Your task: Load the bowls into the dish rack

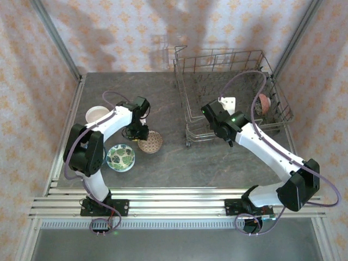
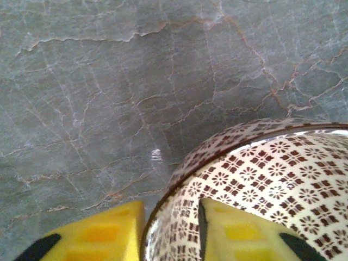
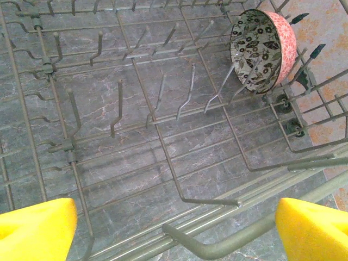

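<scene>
Veined stone (image 2: 109, 81); left end effector (image 2: 171, 231) parted astride patterned bowl (image 2: 261, 179); right end effector (image 3: 176, 225) parted.

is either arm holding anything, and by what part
Left gripper's jaws straddle the brown-white bowl's rim; firm grip cannot be told. Right gripper holds nothing.

The counter (image 2: 109, 81) is grey marble with thin rust-brown veins, and the dish rack (image 3: 163, 109) is plain grey wire. The brown-patterned bowl (image 2: 261, 179) carries rows of small brown flowers and squares on cream, the pink bowl (image 3: 263, 49) has dark leaves and blossoms on its cream inside, and two more are a green floral bowl (image 1: 120, 157) and a white bowl (image 1: 97, 114). The left end effector (image 2: 171, 236) and the right end effector (image 3: 174, 228) have yellow fingers (image 3: 35, 228).
</scene>
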